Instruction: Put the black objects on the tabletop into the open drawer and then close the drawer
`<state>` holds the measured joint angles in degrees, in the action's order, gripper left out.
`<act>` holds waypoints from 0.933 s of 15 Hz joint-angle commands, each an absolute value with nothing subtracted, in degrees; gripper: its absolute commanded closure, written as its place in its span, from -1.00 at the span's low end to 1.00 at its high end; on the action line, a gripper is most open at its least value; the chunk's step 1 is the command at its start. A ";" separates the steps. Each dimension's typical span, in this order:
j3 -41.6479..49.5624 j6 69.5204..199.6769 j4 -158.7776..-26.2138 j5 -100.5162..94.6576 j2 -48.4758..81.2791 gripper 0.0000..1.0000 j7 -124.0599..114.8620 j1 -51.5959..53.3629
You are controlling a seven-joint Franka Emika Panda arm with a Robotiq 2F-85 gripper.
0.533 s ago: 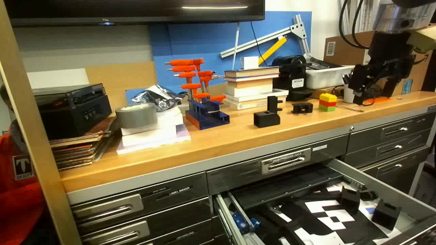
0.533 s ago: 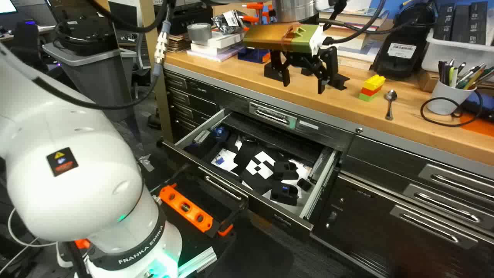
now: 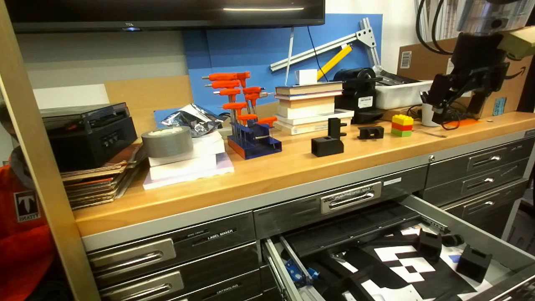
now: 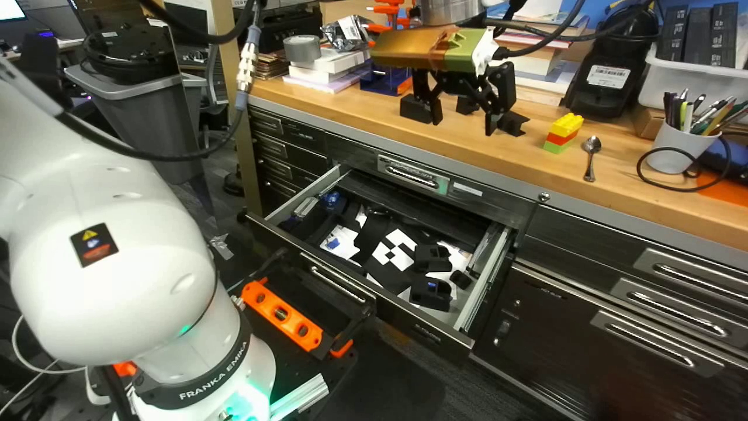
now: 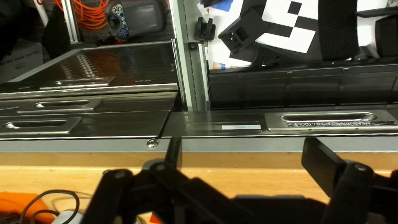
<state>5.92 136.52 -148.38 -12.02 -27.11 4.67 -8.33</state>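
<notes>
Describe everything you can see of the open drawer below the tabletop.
The drawer is wide, shallow and pulled well out below the tabletop. Its side walls look like grey metal; the dark front panel carries a bar handle. Inside lies a black lining with white patterned squares, and a long black tray-like part crosses the rear. Three black pieces rest near one side wall, a blue item near the opposite one. The gripper hangs above the tabletop, jaws open, not touching the drawer.

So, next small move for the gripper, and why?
Probably line the gripper up over the small black bracket beside the toy bricks: the gripper is open and holds nothing, that bracket and the black block sit on the tabletop, and the drawer is open.
</notes>
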 commanded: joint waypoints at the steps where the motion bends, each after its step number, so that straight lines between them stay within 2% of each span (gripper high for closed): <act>1: 5.45 141.54 -148.98 -9.94 -26.86 -1.00 1.98 -7.64; 7: 0.22 155.91 -146.55 -7.82 -20.86 -1.00 -9.06 -8.11; 14: -3.94 158.35 -134.41 -13.97 -5.66 -1.00 -18.15 -10.39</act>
